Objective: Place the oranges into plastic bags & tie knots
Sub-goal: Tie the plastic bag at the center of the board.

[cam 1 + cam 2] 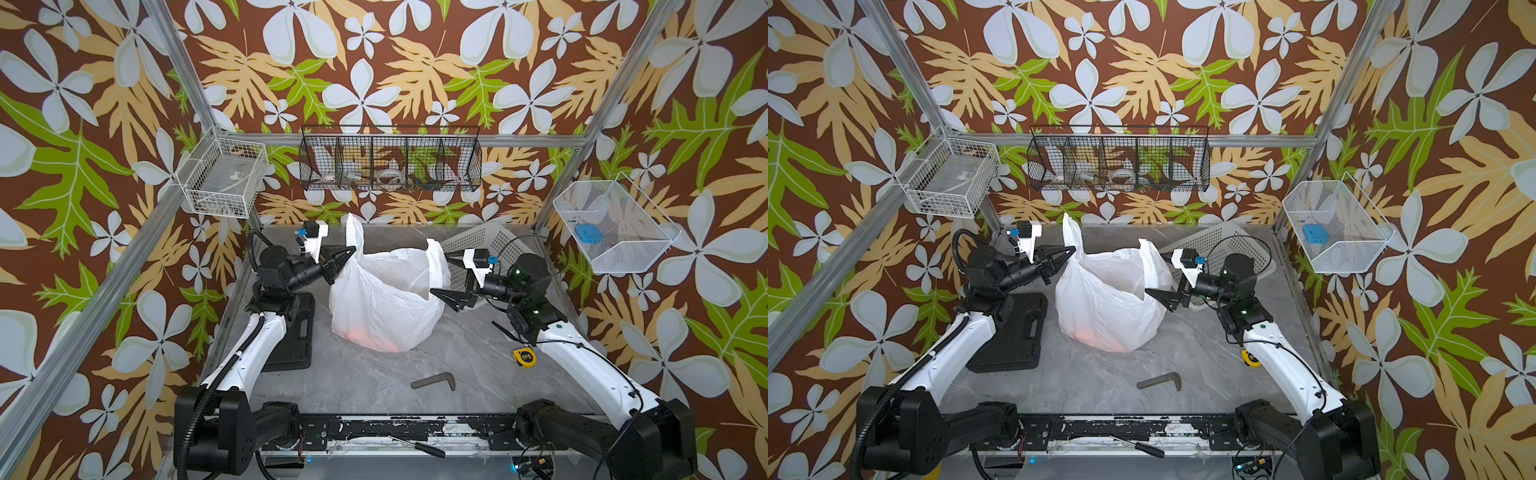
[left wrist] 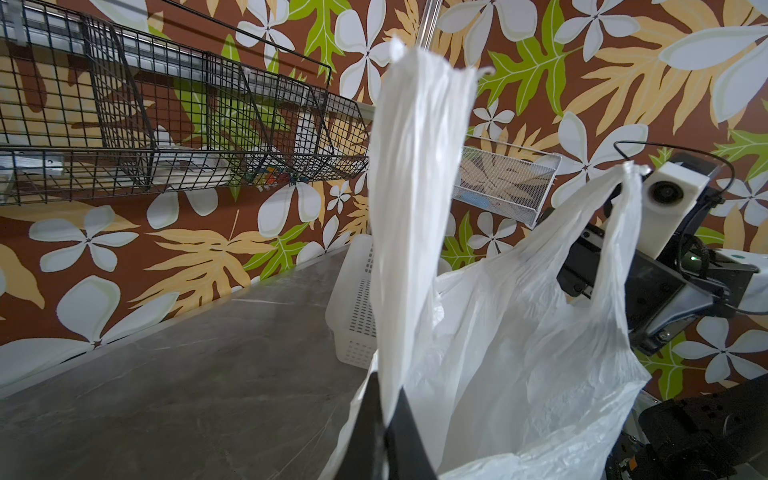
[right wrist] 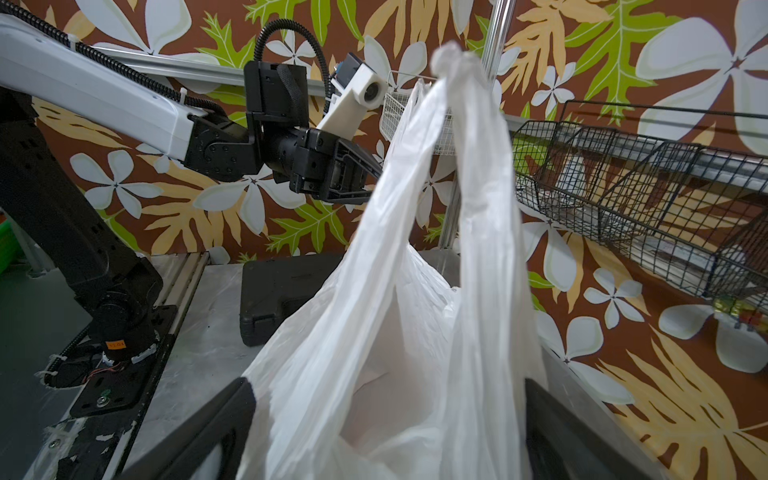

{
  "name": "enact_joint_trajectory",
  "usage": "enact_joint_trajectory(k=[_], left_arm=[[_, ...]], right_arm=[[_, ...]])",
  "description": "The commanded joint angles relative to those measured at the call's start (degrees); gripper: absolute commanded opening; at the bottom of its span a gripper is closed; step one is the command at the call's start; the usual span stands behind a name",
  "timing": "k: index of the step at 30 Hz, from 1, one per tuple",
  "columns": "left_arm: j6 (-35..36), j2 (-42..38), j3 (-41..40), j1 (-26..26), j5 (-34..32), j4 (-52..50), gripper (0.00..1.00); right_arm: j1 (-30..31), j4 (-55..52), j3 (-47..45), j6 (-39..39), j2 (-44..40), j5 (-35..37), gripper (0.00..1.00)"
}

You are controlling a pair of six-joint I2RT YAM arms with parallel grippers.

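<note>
The oranges [image 1: 368, 337] are glimpsed as a glow at the bottom of the plastic bag [image 1: 386, 299]. One handle [image 1: 354, 235] is pinched by the left gripper [image 1: 351, 251]; the other handle [image 1: 435, 253] is straddled by the wide-open right gripper [image 1: 439, 275], best closed low before crossing.

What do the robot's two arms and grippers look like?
The left arm and right arm have white shells with black joints and bases. The left gripper and right gripper are black with pointed triangular fingers, each carrying a white camera block. A ribbed black hose runs along the left arm; thin black cables follow the right arm.
</note>
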Motion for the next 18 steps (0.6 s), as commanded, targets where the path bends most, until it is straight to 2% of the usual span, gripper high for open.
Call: enact_joint_trajectory(k=[1,4,10,13,15,18], left_arm=[[0.61,-0.4,0.73,0.08,0.47,-0.11,0.0],[0.67,-0.34,0.91,0.09,0.44,-0.36,0.0],[0.76,-0.56,0.91,0.11,0.43,-0.71,0.0],[0.78,-0.83,0.82,0.07,0.23,-0.75,0.0],[0.59,-0.8,0.95,0.08,0.23,-0.67,0.0],[-0.39,-0.75,0.97,0.14,0.75,0.51,0.0]], right_arm=[[0.29,-3.94,0.51,-0.64,-0.23,2.9,0.99],[1.32,-5.97,0.04,-0.64,1.23,4.01,0.99],[1.37,-0.65,-3.48,2.99,-0.25,4.11,1.0],[1.35,-0.69,-3.69,3.47,-1.01,2.64,0.9],[1.37,-1.25,-3.47,3.46,-0.98,1.81,0.74],[1.36,-1.97,-2.91,3.45,-0.88,1.34,0.63]])
